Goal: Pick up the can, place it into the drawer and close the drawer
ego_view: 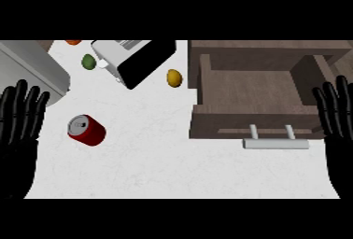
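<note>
Head view: the red can (86, 130) stands upright on the white bench (172, 163), well left of the open drawer (251, 91), nothing touching it. Left hand (19, 122) sits just left of the can, fingers straight and spread. Right hand (338, 114) is at the drawer's right side, spread too. A yellow fruit (174, 77) sits just left of the drawer.

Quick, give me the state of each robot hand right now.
Left robot hand: open, fingers straight up, holding nothing.
Right robot hand: open, fingers straight up, holding nothing.
</note>
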`<state>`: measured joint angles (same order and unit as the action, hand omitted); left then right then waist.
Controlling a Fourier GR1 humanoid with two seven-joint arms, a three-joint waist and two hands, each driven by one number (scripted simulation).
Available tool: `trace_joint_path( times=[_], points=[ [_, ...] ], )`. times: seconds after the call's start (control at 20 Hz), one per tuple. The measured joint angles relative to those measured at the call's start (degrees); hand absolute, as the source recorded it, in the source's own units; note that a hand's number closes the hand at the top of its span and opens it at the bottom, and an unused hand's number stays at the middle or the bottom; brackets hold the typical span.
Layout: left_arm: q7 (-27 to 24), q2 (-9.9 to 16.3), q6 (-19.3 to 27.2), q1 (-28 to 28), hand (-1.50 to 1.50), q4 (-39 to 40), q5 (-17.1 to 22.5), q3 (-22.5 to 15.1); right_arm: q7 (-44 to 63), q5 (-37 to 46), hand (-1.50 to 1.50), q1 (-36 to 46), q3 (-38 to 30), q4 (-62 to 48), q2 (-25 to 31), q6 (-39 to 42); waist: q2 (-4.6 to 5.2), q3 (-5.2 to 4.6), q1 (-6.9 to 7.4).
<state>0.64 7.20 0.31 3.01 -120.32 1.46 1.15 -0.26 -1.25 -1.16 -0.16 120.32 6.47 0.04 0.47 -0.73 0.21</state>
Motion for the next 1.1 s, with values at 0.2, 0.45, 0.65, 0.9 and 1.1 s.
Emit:
trace_joint_path(
  times=[0.2, 0.45, 0.65, 0.9, 1.1],
  points=[
    [-1.29, 3.4, -9.18, -2.37, -1.5, 1.35, 9.45, 0.07, 0.66, 0.67, -1.5, 1.46, -0.14, 0.18, 0.11, -0.47, -0.26, 0.37, -0.4],
    [0.75, 11.21, -23.39, -1.31, -1.5, 4.53, 19.45, -1.93, 5.16, 1.64, -1.5, -0.53, 0.03, -1.29, -0.52, -1.99, -0.15, 0.47, -0.91],
    [2.21, 19.18, -33.23, 0.11, -1.5, 9.1, 27.94, 2.54, 9.62, 1.27, -1.5, -2.87, -0.71, -1.13, -0.46, -2.59, -0.31, 0.6, -0.59],
    [3.18, 25.64, -42.38, -1.19, -1.5, 16.31, 35.71, 8.58, 11.19, 1.6, -1.5, -5.43, -0.56, -0.04, -0.77, -2.44, -0.43, 0.69, -0.44],
    [5.84, 27.33, -44.83, -3.98, -1.5, 20.82, 39.37, 10.38, 8.82, 0.66, -1.5, -7.69, -2.06, -1.07, -0.78, -1.11, -0.47, 0.72, -0.46]
  ],
)
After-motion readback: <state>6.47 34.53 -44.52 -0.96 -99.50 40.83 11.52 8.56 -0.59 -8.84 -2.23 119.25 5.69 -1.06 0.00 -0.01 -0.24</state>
